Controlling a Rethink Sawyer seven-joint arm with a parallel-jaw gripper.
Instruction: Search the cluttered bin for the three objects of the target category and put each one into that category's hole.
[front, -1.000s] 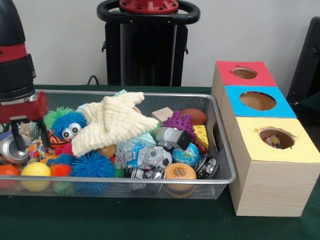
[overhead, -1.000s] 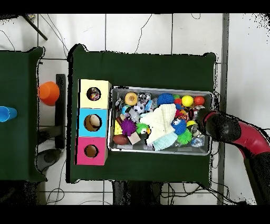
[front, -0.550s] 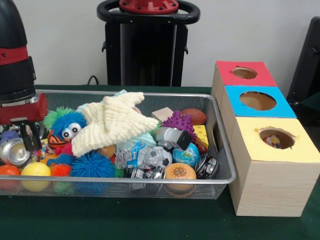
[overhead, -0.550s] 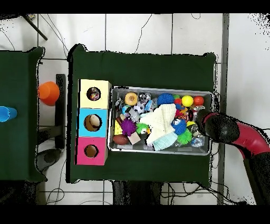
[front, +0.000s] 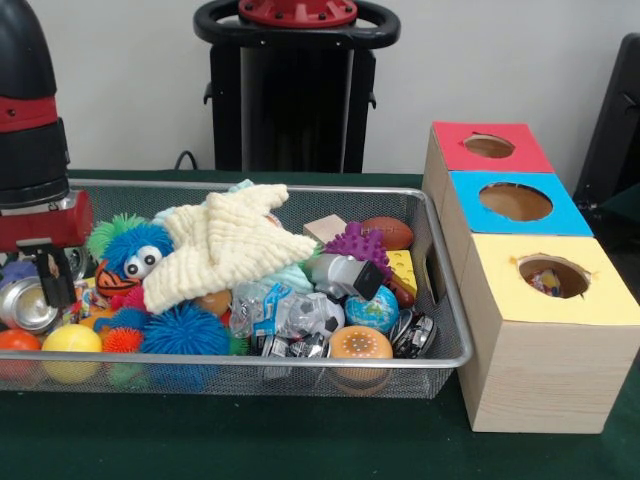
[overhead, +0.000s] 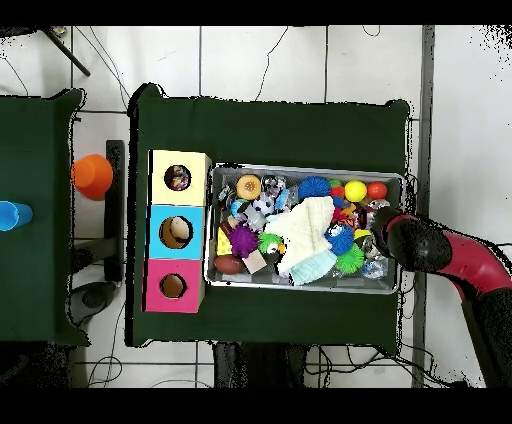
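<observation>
Lower left of frame: gripper (front: 56, 285) has drawn its jaws from spread to nearly together beside the silver can (front: 24, 305) in the wire bin (front: 300, 358) | catch, if any: unclear | yellow box (front: 560, 330) waits at right, well apart — lift likely next

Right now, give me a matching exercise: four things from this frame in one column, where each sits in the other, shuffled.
Things:
1. cream knitted star
2. yellow ball
3. brown football
4. gripper

Places:
A. bin's far corner nearest the boxes
B. on top of the pile, mid-bin
C. down in the bin's end away from the boxes, by a silver can
D. at the bin's front wall, end away from the boxes

Pairs: 1-B, 2-D, 3-A, 4-C
</observation>
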